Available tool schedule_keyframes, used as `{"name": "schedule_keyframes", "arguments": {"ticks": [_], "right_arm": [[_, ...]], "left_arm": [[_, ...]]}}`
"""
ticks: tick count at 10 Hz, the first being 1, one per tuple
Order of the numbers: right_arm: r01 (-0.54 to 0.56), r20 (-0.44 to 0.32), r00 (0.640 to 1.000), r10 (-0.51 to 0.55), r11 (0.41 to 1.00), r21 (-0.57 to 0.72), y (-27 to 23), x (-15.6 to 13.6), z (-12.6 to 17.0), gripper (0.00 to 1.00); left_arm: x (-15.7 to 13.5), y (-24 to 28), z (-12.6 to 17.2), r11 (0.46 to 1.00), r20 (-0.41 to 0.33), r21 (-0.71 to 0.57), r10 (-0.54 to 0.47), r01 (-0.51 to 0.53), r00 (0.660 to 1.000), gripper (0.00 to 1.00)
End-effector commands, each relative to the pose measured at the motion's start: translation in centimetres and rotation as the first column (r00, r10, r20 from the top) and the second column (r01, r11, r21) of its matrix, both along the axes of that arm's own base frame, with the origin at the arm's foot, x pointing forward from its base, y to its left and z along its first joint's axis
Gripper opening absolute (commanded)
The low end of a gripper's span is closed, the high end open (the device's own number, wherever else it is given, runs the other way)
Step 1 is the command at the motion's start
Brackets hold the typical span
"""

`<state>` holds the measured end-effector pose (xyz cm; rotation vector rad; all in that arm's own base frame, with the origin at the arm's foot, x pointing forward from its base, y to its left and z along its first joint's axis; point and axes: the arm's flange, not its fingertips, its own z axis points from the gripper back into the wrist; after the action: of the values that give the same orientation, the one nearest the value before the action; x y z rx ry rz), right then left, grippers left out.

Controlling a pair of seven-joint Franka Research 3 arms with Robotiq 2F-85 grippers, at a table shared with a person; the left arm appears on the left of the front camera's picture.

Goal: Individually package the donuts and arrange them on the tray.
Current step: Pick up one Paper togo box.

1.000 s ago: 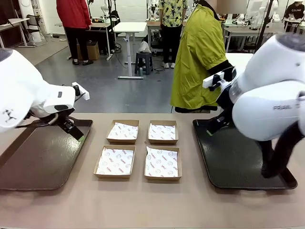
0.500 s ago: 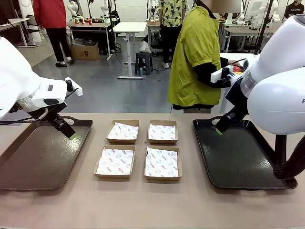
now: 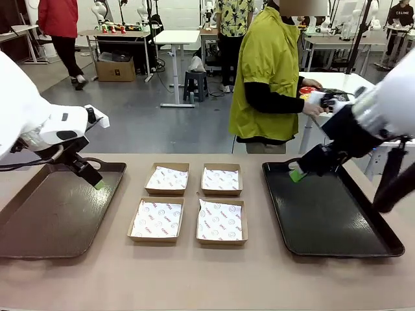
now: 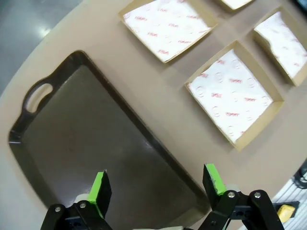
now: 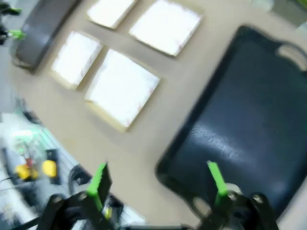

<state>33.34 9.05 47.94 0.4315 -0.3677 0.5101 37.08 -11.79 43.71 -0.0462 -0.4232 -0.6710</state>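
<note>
Now | left gripper (image 3: 97, 183) above brown tray (image 3: 52, 220) | right gripper (image 3: 296, 173) above black tray (image 3: 324, 220)

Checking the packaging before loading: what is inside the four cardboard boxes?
Each box holds only a white, red-printed paper liner. The box floors under the paper are covered.

Pretty busy lab room tbh; grey floor (image 3: 130, 116) running back behind the tan table (image 3: 194, 278); a white desk (image 3: 176, 37) mid-room with a dark stool (image 3: 196, 83) beside it; cardboard box (image 3: 115, 69) under a cluttered bench (image 3: 120, 32) far left; another white table (image 3: 334, 81) on the right
</note>
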Motion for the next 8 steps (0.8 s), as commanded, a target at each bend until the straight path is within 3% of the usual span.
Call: {"name": "schedule_keyframes", "arguments": {"ticks": [1,3,5,8], "right_arm": [[0.142,-0.244,0.969,-0.031,0.880,0.453,-4.6,0.0,-0.1,1.00],[0.217,-0.320,0.947,-0.033,0.799,0.561,-8.7,0.1,-1.2,1.00],[0.269,-0.354,0.934,-0.042,0.736,0.621,-11.7,-0.3,-2.1,1.00],[0.304,-0.398,0.917,-0.043,0.721,0.622,-15.9,-2.7,-3.0,1.00]], "left_arm": [[-0.3,4.0,0.9,0.939,-0.123,-0.342,-0.075,0.029,0.990,1.00],[-0.3,7.1,1.3,0.821,-0.189,-0.570,-0.171,0.034,0.967,1.00],[-0.6,9.7,1.4,0.726,-0.207,-0.687,-0.230,0.026,0.951,1.00],[-1.2,16.1,0.7,0.631,-0.264,-0.770,-0.179,-0.096,0.948,1.00]]}}
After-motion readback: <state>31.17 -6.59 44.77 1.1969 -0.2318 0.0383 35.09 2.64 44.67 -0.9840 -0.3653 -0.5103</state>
